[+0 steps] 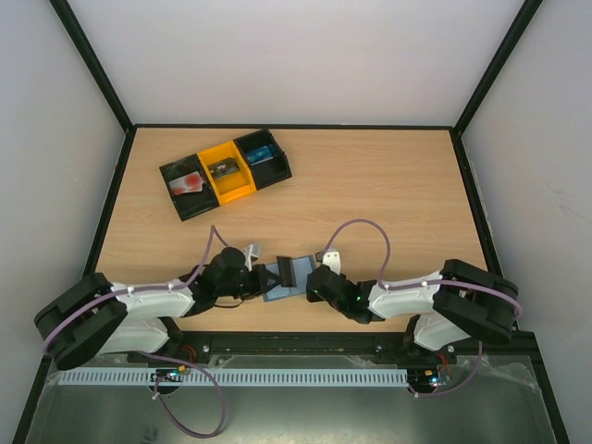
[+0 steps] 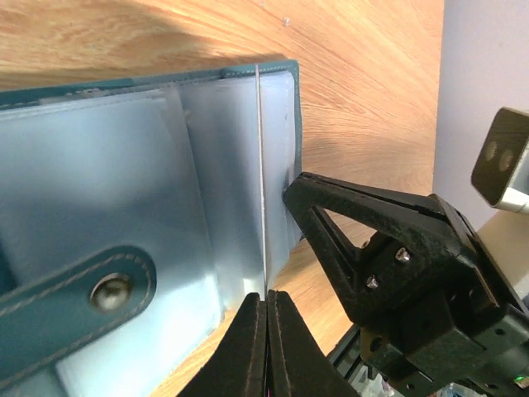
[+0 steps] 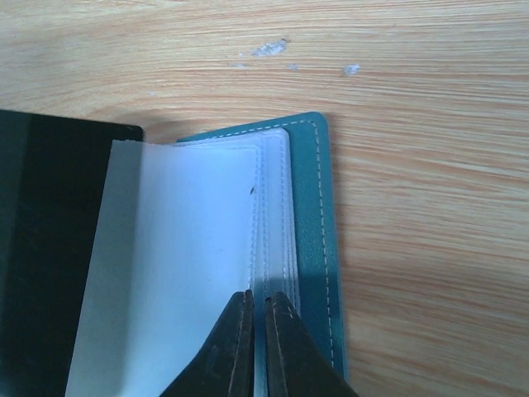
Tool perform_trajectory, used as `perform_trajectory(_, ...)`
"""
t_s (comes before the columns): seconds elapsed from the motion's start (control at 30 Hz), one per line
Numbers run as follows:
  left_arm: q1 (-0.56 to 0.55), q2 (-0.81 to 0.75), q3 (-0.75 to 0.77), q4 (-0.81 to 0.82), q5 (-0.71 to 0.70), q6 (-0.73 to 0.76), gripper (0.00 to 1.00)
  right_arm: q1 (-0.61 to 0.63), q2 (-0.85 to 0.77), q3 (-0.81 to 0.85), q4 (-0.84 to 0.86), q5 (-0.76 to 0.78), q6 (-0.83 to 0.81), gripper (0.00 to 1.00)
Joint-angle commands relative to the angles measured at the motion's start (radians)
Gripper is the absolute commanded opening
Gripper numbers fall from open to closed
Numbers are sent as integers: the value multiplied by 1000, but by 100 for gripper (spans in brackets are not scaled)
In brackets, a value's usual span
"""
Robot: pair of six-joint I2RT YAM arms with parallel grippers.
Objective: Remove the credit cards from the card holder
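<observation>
On table point(image 1: 388, 185), near edge: card holder point(image 1: 282, 292) is held open.
Right jaws: pressed together on its clear sleeves point(image 3: 198, 248).
Advice: sleeves should be parted gently.

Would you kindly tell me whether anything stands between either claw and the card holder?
Nothing visible does: the left claw is shut on a thin black card held over the card holder, and the right claw pinches a clear sleeve at the holder's edge.

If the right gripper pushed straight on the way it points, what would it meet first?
The card holder: the right gripper, jaws shut on its clear sleeves, would drive deeper into them. Beyond its far edge only table shows, though depth is unclear.
</observation>
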State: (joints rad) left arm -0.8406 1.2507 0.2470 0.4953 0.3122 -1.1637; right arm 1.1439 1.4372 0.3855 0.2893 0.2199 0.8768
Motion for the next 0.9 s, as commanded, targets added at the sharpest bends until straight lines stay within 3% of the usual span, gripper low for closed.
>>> perform_trajectory(0.0,18,-62,-15,-86,-15,32,3,0,-50,-26,-184,17,-51,7)
perform_trajectory(0.3,50,-163,-28,-163,-20,29,3,-1,-196,7,-171,-15,-218,15)
perform_trajectory(0.4,56,-198,-27,-185,-13,25,3,3,-231,-2,-120,-47,-320,23)
perform_trajectory(0.5,61,-238,-28,-196,15,4,3,37,-288,-37,-15,-86,-467,25)
perform_trajectory(0.63,64,-305,-19,-227,32,-20,3,135,-403,-117,133,-17,-695,25)
perform_trajectory(0.77,69,-354,7,-270,56,-24,3,197,-524,-231,290,-47,-965,31)
perform_trajectory(0.87,71,-376,27,-267,92,-36,3,209,-578,-275,333,-38,-1097,32)
